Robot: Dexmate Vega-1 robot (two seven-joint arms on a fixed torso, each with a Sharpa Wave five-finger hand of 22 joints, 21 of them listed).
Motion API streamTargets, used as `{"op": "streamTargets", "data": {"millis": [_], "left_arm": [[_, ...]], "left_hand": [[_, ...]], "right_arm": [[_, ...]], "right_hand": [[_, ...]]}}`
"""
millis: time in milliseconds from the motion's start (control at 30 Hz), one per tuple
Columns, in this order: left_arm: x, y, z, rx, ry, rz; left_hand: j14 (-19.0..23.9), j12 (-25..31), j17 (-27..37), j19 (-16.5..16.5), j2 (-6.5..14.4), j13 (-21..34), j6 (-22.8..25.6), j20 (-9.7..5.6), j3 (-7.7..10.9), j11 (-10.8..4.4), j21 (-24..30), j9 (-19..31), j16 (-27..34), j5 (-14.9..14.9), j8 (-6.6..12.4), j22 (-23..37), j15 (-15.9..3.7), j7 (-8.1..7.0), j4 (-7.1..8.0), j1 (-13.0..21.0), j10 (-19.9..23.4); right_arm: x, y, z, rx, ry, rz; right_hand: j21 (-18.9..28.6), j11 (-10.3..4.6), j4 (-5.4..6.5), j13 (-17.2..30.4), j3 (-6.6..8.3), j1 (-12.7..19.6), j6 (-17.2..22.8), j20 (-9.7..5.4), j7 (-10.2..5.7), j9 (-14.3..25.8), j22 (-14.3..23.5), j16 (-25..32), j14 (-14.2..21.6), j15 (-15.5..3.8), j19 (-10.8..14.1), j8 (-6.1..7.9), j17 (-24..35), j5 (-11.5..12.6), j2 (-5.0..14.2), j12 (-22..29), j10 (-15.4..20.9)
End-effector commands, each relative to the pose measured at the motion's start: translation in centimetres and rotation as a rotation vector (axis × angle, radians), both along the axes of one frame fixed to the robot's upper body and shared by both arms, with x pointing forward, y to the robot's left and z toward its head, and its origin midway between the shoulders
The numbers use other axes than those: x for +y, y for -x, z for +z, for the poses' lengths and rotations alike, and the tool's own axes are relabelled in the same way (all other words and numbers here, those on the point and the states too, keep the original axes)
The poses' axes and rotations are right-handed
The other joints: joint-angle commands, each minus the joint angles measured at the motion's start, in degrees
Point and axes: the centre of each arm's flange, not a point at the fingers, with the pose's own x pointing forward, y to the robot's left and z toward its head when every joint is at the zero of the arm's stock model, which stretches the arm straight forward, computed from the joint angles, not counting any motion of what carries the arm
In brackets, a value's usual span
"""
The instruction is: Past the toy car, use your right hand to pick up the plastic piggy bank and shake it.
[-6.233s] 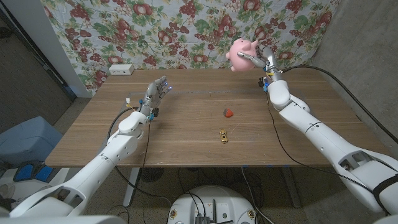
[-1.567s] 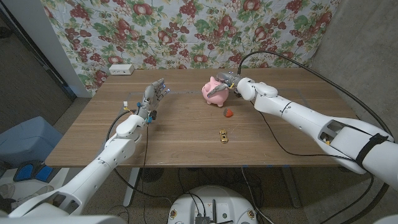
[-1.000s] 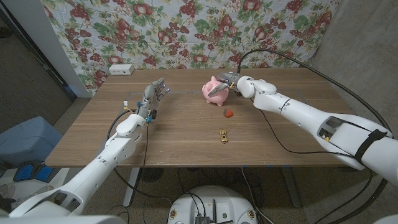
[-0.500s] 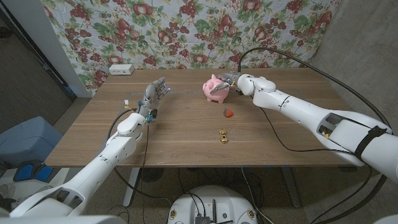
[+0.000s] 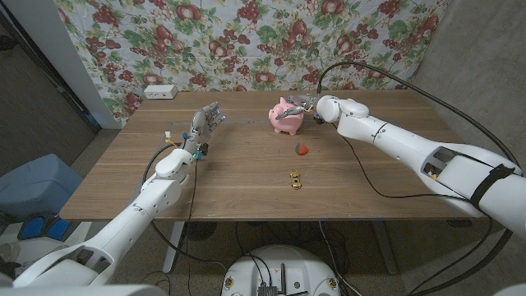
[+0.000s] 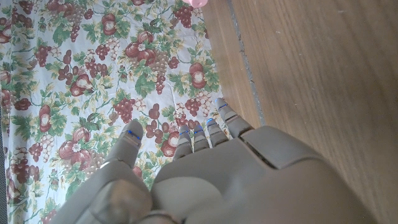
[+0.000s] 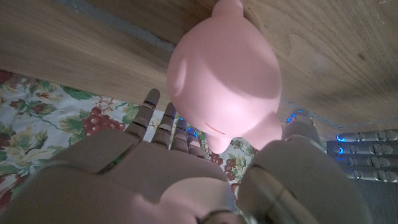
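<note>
- The wooden table (image 5: 246, 177) spreads out in front of me, with a flowered cloth (image 5: 246, 37) hanging behind its far edge.
- My right hand (image 5: 306, 109) reaches over the far middle of the table and is open around the pink piggy bank (image 5: 287, 117), fingers on one side and thumb on the other; the wrist view shows the pig (image 7: 227, 78) between them, no longer held.
- I cannot tell whether the pig's feet touch the wood.
- My left hand (image 5: 204, 125) stands at the left side of the table, fingers apart and holding nothing.
- A white box (image 5: 159, 91) sits at the far left corner.
- A small red thing (image 5: 302, 149) lies just nearer than the pig.
- The yellow toy car (image 5: 294, 179) sits nearer still, apart from both.
</note>
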Motion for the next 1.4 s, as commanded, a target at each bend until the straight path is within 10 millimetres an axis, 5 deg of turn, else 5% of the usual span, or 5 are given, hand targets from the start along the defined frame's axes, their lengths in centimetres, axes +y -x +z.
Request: {"op": "streamTargets", "data": {"millis": [33, 367, 533, 800, 1400], "left_arm": [[0.0, -0.2, 0.2, -0.003, -0.006, -0.006], [0.1, -0.1, 0.2, -0.003, -0.004, -0.005], [0.2, -0.1, 0.2, -0.005, -0.005, -0.005], [0.3, -0.1, 0.2, -0.008, -0.004, -0.004], [0.6, 0.4, 0.2, -0.019, -0.010, -0.003]], "left_hand": [[0.0, 0.2, 0.2, 0.5, 2.1, 0.2, 0.4, 0.08, 0.04, -0.08, -0.2, 0.3, 0.0, 0.0, 0.07, 0.2, -0.55, 0.16, -0.21, 0.0, 0.0], [0.0, 0.2, 0.2, 0.5, 2.1, 0.2, 0.5, 0.10, 0.03, -0.20, -0.2, 0.3, 0.0, 0.0, 0.08, 0.2, -0.52, 0.14, -0.16, -0.1, 0.0], [0.1, 0.2, 0.2, 0.5, 2.1, 0.2, 0.4, 0.12, 0.04, -0.14, -0.2, 0.3, 0.0, 0.0, 0.07, 0.2, -0.51, 0.16, -0.17, -0.1, 0.0], [0.1, 0.2, 0.2, 0.6, 2.2, 0.2, 0.5, 0.10, 0.06, -0.19, -0.2, 0.3, 0.0, 0.0, 0.07, 0.2, -0.52, 0.13, -0.16, -0.1, 0.1], [-0.2, 0.1, 0.2, 0.4, 2.1, 0.2, 0.3, 0.08, 0.03, -0.24, -0.3, 0.3, 0.0, 0.0, 0.01, 0.2, -0.65, -0.40, -0.14, -0.1, -0.1]], "right_arm": [[-1.0, 0.6, 0.5, 0.061, -0.155, 0.193], [-2.5, 0.8, 0.8, 0.026, -0.309, 0.336], [-3.4, 0.7, 0.9, 0.011, -0.403, 0.399], [-4.9, 0.8, 0.8, -0.012, -0.575, 0.471], [-7.9, 2.4, -0.9, -0.057, -0.886, 0.581]], "right_hand": [[-1.4, -0.45, 0.69, -0.8, -1.84, -2.5, 0.9, 0.63, -1.04, -0.1, 0.1, -1.0, -1.5, 0.49, -0.5, 0.83, -0.7, 0.8, -0.02, 0.4, -0.5], [-4.4, -3.96, 1.89, -3.0, -3.75, -5.4, 4.8, -0.22, -5.07, -0.3, 0.1, -2.7, -3.7, -1.14, -0.6, 1.83, -2.5, 2.0, 1.81, 0.8, 0.0], [-5.9, -4.73, 3.13, -4.9, -4.37, -7.9, 9.1, -5.06, -7.20, -0.4, 0.0, -3.0, -2.9, -1.87, 1.3, 2.55, -4.2, 2.3, 3.80, 1.4, 2.4], [-8.1, -4.66, 4.07, -7.2, -4.50, -10.0, 11.8, -9.21, -7.22, -0.5, -0.1, -3.6, -1.4, -3.64, 1.8, 2.31, -6.7, 1.9, 5.92, 1.8, 5.9], [-13.0, -5.19, 7.74, -11.3, -4.36, -16.1, 9.9, -10.54, -3.99, -0.9, -0.2, -5.9, -4.9, -5.94, 0.4, 0.36, -11.3, 0.4, 11.83, 0.1, 4.2]]}}
